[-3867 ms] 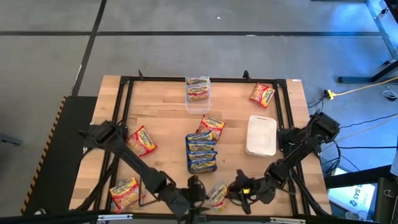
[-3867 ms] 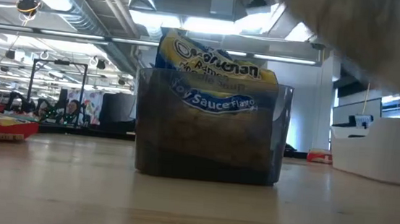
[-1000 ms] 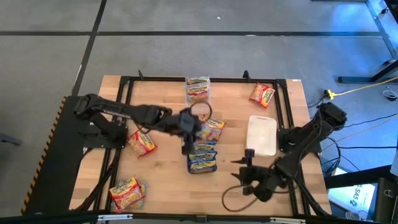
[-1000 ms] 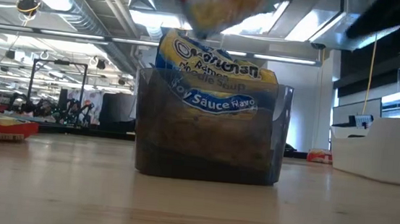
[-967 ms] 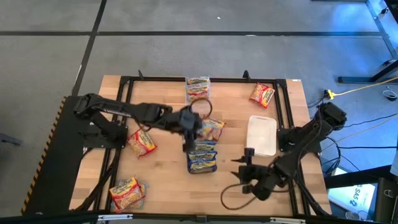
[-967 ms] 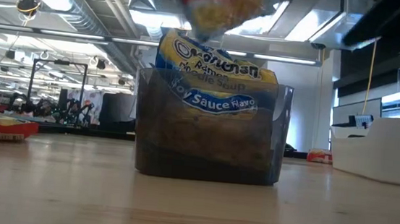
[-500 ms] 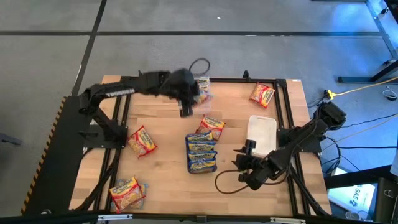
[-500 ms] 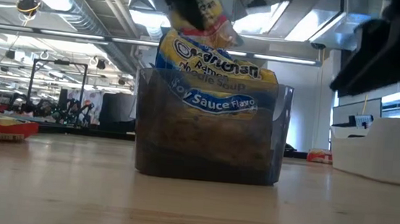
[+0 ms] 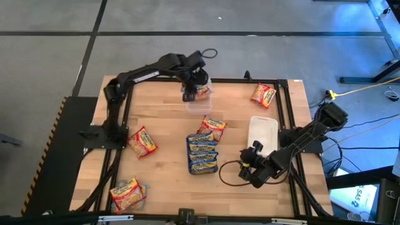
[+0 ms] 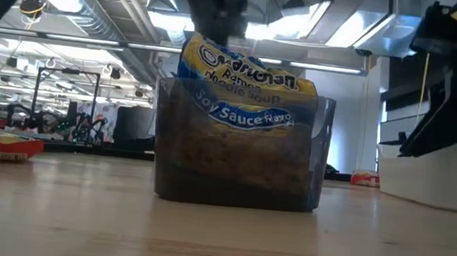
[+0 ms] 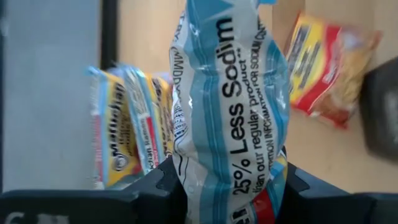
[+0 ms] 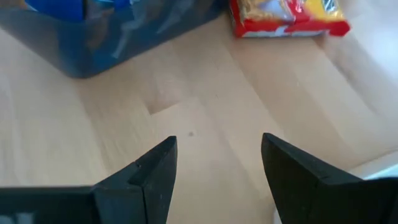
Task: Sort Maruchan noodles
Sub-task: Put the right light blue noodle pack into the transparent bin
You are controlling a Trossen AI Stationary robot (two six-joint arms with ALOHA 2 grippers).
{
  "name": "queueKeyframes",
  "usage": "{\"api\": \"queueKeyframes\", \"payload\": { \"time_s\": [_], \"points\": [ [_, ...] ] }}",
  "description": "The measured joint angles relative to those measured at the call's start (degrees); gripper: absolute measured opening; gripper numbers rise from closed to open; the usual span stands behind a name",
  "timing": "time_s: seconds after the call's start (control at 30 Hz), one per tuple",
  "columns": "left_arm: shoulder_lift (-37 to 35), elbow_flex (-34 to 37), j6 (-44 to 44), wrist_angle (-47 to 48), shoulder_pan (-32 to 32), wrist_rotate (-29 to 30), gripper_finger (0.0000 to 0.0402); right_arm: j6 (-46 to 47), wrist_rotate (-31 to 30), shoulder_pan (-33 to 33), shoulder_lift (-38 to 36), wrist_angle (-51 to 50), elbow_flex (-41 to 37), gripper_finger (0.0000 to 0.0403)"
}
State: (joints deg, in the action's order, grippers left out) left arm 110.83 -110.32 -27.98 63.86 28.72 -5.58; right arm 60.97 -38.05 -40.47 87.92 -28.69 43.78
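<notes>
In the lower left of the high view, two noodle packets point(image 9: 126, 192) lie close together on the worktop point(image 9: 162, 125), and a red-banded packet point(image 9: 142, 141) sits alone above them. Toward the upper middle, the left tool point(image 9: 192, 87) hangs over the clear tub point(image 9: 199, 94) at the worktop's far edge. It is clamped on a packet with light blue bands point(image 11: 227, 106); the left wrist view shows that packet upright between the dark fingers point(image 11: 155, 186), pinched near one end, with other packets standing edge-on beyond it. In the low view the dark tray already holds a soy sauce packet point(image 10: 244, 88), with the left arm dark above it.

At the centre of the high view, blue-banded packets fill a dark tray point(image 9: 203, 153), and one more packet point(image 9: 212, 126) leans at its upper corner. To the right sits a white tray point(image 9: 262, 134), with a red packet point(image 9: 263, 95) in the upper right corner. The right tool point(image 9: 252, 164) waits low beside the white tray, its fingers half open over bare wood.

The packets look light, with a crinkly, slick film over a brittle noodle block. A grip across the short end or flat faces should hold, but hard squeezing could crack the contents, and the film may slide if pinched only at the seam.
</notes>
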Motion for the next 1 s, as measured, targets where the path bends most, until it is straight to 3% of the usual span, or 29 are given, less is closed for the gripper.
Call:
{"api": "queueKeyframes", "payload": {
  "time_s": [0.53, 1.0],
  "points": [
    [13.03, -0.09, -5.71, -0.06, 2.4, -2.3, 0.0133, 1.84, -2.31, 0.0, 0.02, 8.14, -2.32, 0.0209],
    [14.91, 0.57, -5.77, -0.02, 2.03, 2.02, 0.0133, 1.81, -2.42, 0.0, 0.02, 8.51, -2.32, 0.0209]
  ]
}}
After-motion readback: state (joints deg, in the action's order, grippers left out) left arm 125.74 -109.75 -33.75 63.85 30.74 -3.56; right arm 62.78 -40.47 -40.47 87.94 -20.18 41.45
